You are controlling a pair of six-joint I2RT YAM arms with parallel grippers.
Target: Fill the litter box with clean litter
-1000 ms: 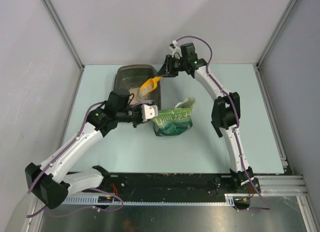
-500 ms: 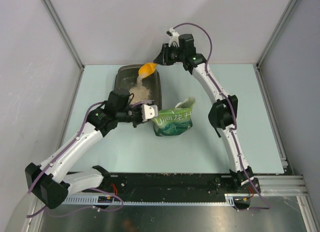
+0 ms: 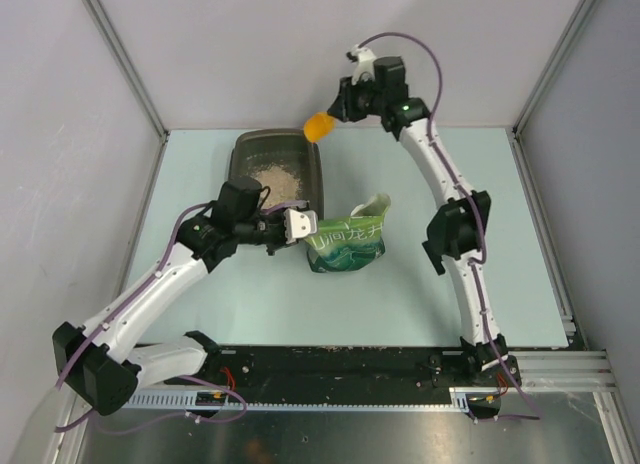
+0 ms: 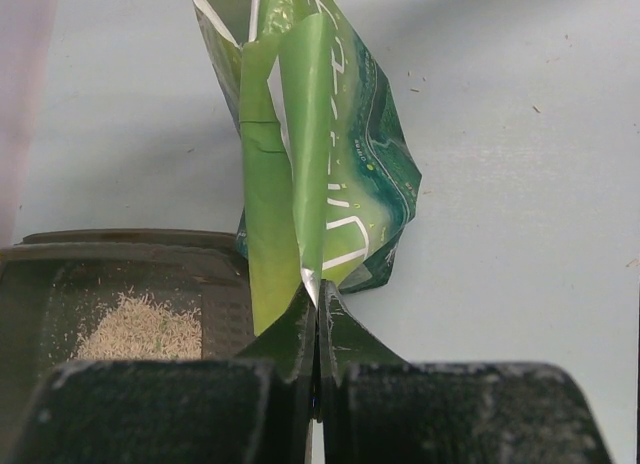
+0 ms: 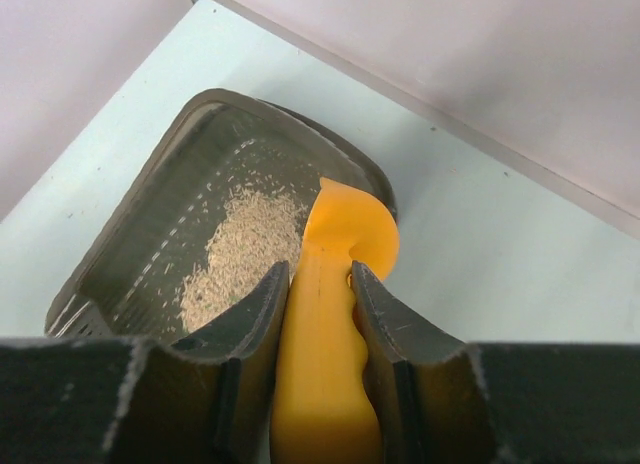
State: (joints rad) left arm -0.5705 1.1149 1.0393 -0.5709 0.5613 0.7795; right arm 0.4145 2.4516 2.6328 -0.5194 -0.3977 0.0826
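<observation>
Two-arm litter-filling scene seen from overhead and from both wrists. The litter box [image 3: 243, 152], a shallow dark tray with rounded corners, lies on the far left-centre of the pale table [image 3: 470, 284], with its long sides running away from the arm bases. The clean litter [image 3: 276, 176] forms a pale beige patch over the middle of the tray floor, and bare dark floor shows around the patch, most widely at the far end. The right gripper [image 3: 336, 116] hangs raised over the table just beyond the box's far right corner. Its jaws stand narrowly apart and clamp the handle of the orange scoop [image 3: 318, 126] from both sides. In the right wrist view the scoop's bowl points away from the fingers and overlaps the right rim of the box. Whether any granules lie in the bowl cannot be told. The left gripper [image 4: 318, 306] has its fingers pressed together on a thin folded edge of the green pouch [image 4: 335, 164], which is pinched at the left of its top. The pouch stands creased and upright on the table just beside the near right corner of the box. Whether pouch and rim touch cannot be told. The two grippers are well apart, one at each end of the box's right side.
</observation>
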